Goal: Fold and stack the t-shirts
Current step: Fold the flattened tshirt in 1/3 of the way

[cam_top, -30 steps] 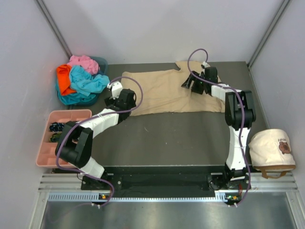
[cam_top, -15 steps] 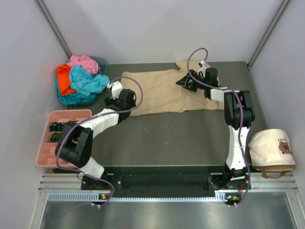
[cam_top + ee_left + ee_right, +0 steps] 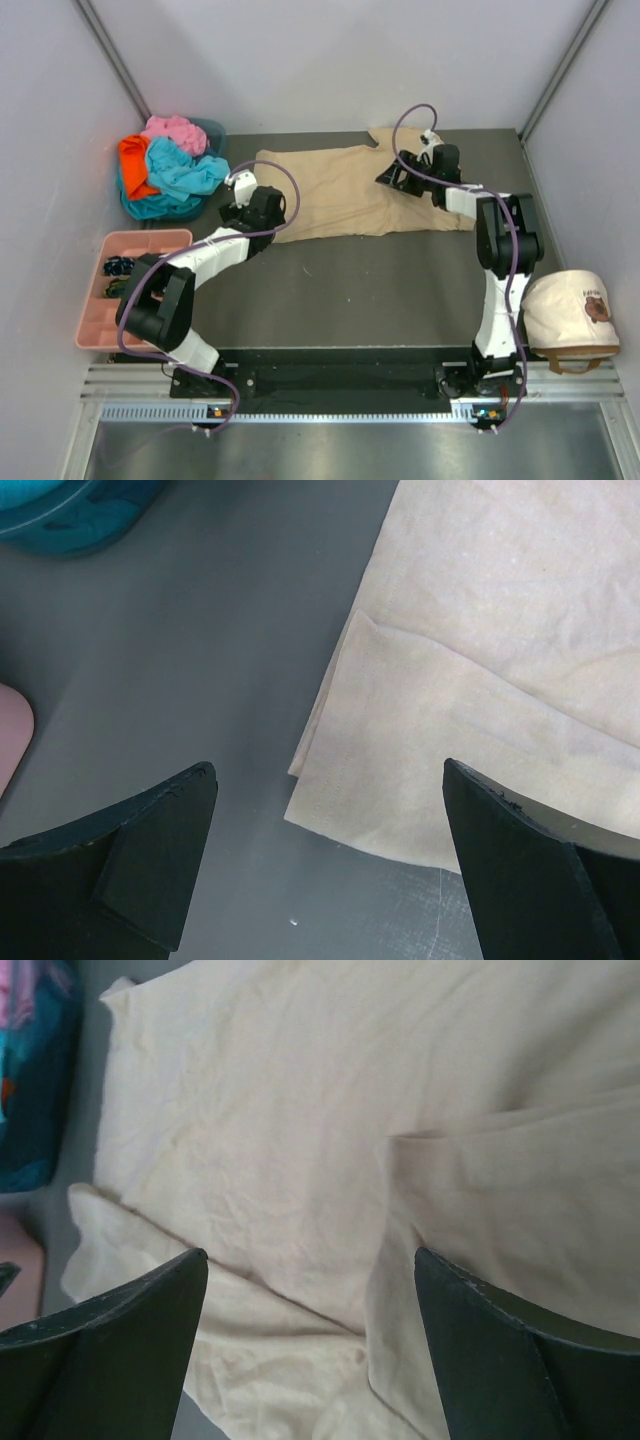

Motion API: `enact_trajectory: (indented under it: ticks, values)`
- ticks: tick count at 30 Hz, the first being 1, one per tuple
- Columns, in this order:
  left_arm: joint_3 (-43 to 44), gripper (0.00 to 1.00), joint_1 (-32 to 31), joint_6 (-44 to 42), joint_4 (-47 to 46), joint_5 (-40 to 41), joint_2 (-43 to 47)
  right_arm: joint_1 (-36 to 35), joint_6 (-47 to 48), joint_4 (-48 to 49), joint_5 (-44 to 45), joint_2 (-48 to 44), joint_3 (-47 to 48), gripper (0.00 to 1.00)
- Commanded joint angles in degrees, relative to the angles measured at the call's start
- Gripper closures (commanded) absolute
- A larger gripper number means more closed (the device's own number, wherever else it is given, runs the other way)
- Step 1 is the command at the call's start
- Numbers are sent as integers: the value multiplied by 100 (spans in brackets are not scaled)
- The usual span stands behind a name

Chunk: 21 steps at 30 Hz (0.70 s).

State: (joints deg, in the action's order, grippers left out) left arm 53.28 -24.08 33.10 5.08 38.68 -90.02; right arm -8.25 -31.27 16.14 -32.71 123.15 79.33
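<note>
The large tan t-shirt [image 3: 345, 195] lies spread flat at the back of the table. It also shows in the left wrist view [image 3: 500, 680] and in the right wrist view [image 3: 300, 1140]. My left gripper [image 3: 243, 207] is open and empty above the shirt's near left corner. My right gripper [image 3: 393, 176] is open and empty above the shirt's right part, over a fold. The turquoise [image 3: 185, 170], orange [image 3: 134, 165] and pink [image 3: 172, 131] t-shirts lie bunched in a teal basket at the back left.
A pink compartment tray [image 3: 92, 315] with small items stands at the left edge. A cream bag [image 3: 570, 310] with a brown emblem sits at the right. Grey walls close in the table on three sides.
My right gripper swung a little left over the tan shirt, then came slightly back toward the right. The left arm has not moved.
</note>
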Motion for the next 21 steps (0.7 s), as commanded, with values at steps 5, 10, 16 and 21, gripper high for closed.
enact_trajectory:
  ticks: [5, 10, 16, 21]
  values:
    - [95, 1, 8, -41, -148, 26, -68, -36, 999, -1330, 2828, -2162, -559, 12]
    - [174, 1, 8, -102, -244, -149, -191, 183, 719, -2334, 4245, -2796, -953, 8]
    - [157, 3, 8, -129, -394, -404, -376, 999, 139, -2660, 4220, -3095, -1726, 8]
    - [166, 4, 8, -76, -412, -466, -482, 1291, -55, -2748, 4238, -3166, -2000, 12]
